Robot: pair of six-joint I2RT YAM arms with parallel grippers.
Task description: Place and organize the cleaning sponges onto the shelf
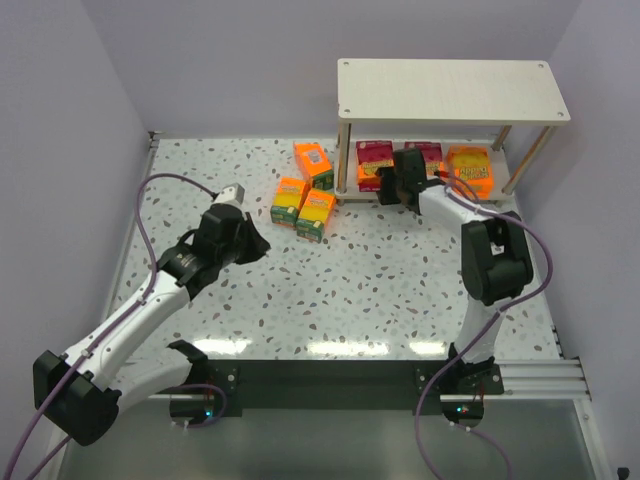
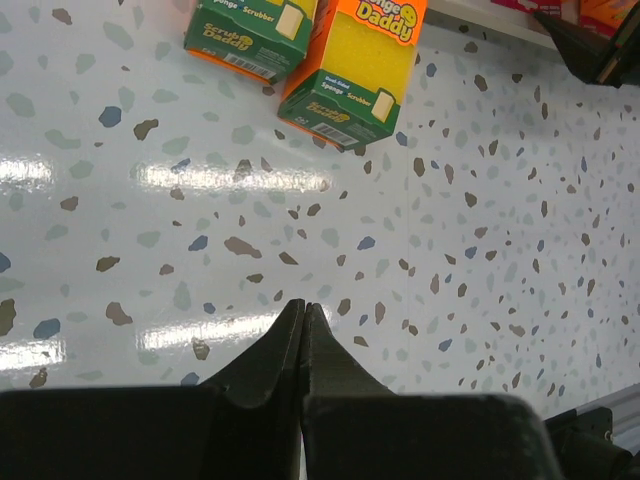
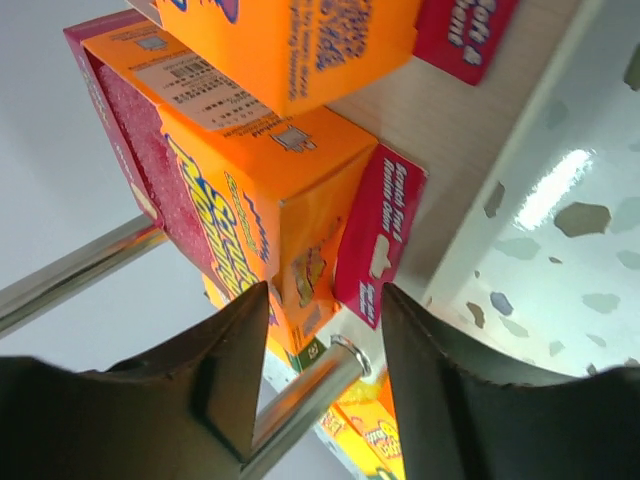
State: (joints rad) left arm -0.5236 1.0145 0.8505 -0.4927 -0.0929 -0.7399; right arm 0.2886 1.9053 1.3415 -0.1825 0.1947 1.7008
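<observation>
The shelf stands at the far right. Its lower board holds three sponge packs: two with magenta labels and an orange one. Three more packs lie on the table left of it: one farther back and two side by side, also in the left wrist view. My right gripper is open at the shelf's front left, just in front of an orange and magenta pack, holding nothing. My left gripper is shut and empty, over the table short of the loose packs.
A shelf leg runs to the left of my right fingers. The speckled table is walled at the back and sides. The upper board is bare.
</observation>
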